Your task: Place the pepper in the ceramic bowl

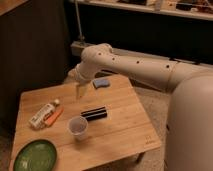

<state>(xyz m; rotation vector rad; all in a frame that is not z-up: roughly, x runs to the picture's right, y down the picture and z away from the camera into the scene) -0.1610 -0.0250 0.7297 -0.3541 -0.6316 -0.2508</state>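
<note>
No words can be read. The white tube point(42, 114) at nine o'clock on the counter point(125, 131) bears illegible printing. The hand point(79, 91) hangs over the counter toward twelve o'clock.

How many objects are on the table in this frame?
6: bowl, front-left corner; cup, mid-front; black bar, centre; tube and pepper side by side, left; blue pad, far edge. Gripper hangs open over the table, holding nothing. None looks hidden.

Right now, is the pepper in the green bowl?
No, the pepper lies by the white tube, the end effector hovering above the table.
</note>
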